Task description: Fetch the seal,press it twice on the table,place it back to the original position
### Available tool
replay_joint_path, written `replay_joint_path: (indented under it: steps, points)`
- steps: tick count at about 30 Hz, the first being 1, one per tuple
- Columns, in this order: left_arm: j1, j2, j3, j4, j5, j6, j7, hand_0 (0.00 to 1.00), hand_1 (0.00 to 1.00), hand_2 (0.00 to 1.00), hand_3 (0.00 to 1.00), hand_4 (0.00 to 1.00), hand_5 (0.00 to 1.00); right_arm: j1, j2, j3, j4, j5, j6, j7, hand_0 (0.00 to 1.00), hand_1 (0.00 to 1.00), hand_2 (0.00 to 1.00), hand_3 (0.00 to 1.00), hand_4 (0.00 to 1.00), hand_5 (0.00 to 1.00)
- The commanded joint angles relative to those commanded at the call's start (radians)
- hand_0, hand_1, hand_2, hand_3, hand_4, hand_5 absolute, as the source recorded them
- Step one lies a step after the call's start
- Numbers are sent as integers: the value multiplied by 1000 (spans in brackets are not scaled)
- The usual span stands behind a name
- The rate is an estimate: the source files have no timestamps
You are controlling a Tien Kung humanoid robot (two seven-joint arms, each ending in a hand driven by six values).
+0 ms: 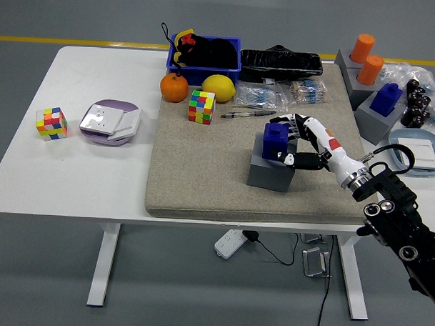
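The blue seal [276, 141] stands on a grey block [271, 169] on the beige mat [203, 170], right of centre. My right hand [293, 142] reaches in from the lower right and has its fingers curled around the seal's right side, thumb at the front and fingers at the back. The seal is seated on the block. The left arm is out of view.
A second blue seal [386, 97] on a grey block and two orange cylinders [365, 58] stand at the far right. A Rubik's cube [201, 107], a pen [244, 114], an orange [174, 88], a lemon [218, 87] and a blue bin [205, 55] lie behind. Another cube [51, 123] and a purple plate [109, 121] sit left.
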Motion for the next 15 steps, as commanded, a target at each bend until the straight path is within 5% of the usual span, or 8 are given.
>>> replay_joint_path:
  steps: [1,2,7,8,13,15]
  points:
    - [0,0,-1,0,0,0,0,816,816,790,837,806,415,0,0,0,-1,-2,1,-1,457,374,396,414,617,2]
    - [0,0,-1,0,1,0,0,816,816,790,837,806,414,1,0,1,-2,-3,2,-1,625,557,553,609,729,2]
    - [0,-1,-1,0,0,0,0,816,816,790,837,806,414,2,0,0,-6,-8,6,-3,625,557,553,609,729,2]
    - [0,-1,-1,0,0,0,0,816,816,790,837,805,413,2,0,0,-6,-8,8,-3,750,732,738,755,825,2]
    - [0,0,-2,0,1,0,0,816,816,790,837,805,413,2,0,-3,-9,-12,13,-3,750,732,738,755,825,2]
    - [0,-1,-2,0,1,0,0,816,816,790,837,807,414,2,0,-3,-10,-12,14,-2,818,817,819,839,869,2]
